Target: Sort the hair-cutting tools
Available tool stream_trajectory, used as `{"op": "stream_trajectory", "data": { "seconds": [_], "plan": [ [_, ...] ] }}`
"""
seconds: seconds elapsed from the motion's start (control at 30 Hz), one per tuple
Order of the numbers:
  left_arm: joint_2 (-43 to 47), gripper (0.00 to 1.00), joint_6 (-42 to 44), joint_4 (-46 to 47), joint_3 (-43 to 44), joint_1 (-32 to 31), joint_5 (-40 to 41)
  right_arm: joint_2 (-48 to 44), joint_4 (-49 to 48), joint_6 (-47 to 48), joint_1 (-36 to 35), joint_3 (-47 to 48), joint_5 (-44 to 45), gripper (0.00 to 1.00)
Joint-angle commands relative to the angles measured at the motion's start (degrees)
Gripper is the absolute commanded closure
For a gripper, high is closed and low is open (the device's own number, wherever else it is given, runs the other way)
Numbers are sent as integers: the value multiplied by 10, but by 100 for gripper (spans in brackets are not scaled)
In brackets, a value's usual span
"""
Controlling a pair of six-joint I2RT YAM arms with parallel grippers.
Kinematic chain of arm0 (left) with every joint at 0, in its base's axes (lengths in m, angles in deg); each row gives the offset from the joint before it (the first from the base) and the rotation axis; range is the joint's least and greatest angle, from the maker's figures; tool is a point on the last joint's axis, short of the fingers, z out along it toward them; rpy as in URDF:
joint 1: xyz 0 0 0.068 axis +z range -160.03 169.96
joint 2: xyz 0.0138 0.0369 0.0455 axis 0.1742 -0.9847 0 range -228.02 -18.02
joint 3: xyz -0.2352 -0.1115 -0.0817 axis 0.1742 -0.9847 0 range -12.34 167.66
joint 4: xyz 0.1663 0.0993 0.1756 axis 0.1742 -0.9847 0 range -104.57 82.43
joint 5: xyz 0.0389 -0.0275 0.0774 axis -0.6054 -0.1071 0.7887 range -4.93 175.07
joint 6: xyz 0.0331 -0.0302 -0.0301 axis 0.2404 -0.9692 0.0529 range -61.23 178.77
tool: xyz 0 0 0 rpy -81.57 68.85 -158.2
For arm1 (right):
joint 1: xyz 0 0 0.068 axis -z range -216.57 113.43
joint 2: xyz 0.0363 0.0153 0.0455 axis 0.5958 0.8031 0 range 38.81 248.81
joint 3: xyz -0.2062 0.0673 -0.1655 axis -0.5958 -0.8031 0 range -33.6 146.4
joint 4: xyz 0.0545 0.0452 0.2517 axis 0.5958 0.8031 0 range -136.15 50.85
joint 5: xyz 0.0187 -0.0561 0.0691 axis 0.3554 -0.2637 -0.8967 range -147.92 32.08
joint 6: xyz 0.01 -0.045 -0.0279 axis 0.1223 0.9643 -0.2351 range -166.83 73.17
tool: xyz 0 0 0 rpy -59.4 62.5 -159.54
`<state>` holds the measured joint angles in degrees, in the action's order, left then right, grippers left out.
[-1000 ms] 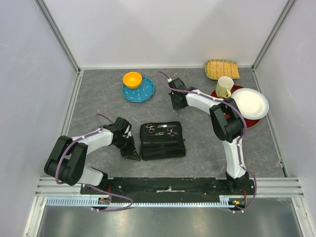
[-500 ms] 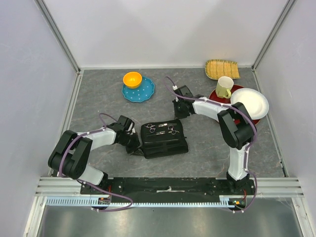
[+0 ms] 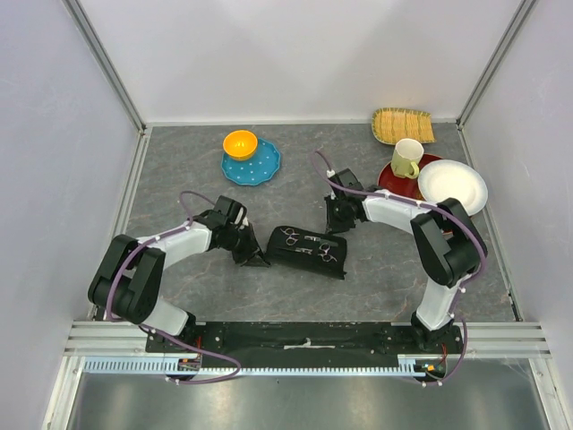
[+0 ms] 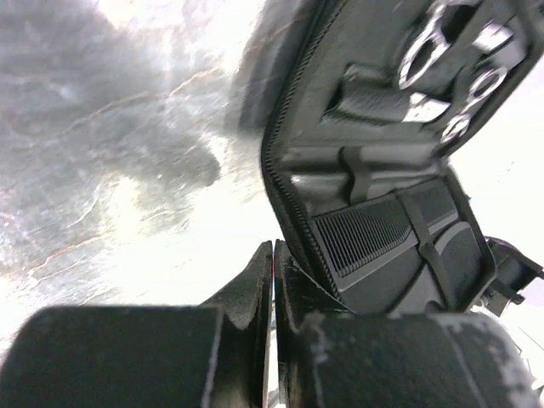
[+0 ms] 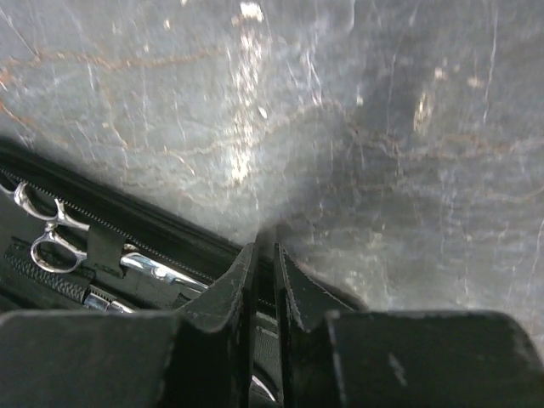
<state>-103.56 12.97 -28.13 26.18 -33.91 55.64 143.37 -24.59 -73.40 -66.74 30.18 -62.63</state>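
Arm bases sit at the near edge of the grey marbled bench [image 3: 179,188], and from there we see both arms reach in toward a black zip case [image 3: 303,258] lying open and askew near the middle. At the case's left end we find the left tool [image 4: 274,255] closed, its two fingers pressed together with nothing visible between them; the case's zip rim rises just beside the tips, touching or nearly so. Inside the case we make out the hair-cutting tools: two silver scissors [image 3: 291,236] strapped into the farther half, their finger rings bright, and two toothed black combs [image 4: 365,236] under straps in the nearer half. At the case's far right corner we see the right tool [image 5: 265,255], its fingers a narrow slit apart and set right at the zip rim; we cannot tell whether the rim is caught between them. Farther back on the left, an orange bowl [image 3: 240,142] stands on a blue dotted plate [image 3: 261,167]. Back right, a red plate [image 3: 394,173] carries a pale yellow mug [image 3: 407,159] and a white plate [image 3: 453,186], and a woven mat [image 3: 403,125] lies against the rear wall.
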Motion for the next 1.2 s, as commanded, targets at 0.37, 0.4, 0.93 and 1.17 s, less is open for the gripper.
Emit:
{"op": "stream_trajectory", "data": {
  "seconds": [0.37, 0.4, 0.93, 1.17],
  "plan": [
    [-71, 82, -7, 59, 117, -2, 5, -83, 83, -33, -19, -15, 2, 71],
    [-76, 78, -7, 60, 124, -2, 3, -87, 89, -31, -18, 3, 22, 67],
    [-69, 50, -23, 76, 190, -34, -78, -237, 128, 69, -23, 49, -61, 44],
    [-133, 45, -24, 90, 229, -71, -68, -253, 120, 86, -44, 25, -101, 42]
  ]
}}
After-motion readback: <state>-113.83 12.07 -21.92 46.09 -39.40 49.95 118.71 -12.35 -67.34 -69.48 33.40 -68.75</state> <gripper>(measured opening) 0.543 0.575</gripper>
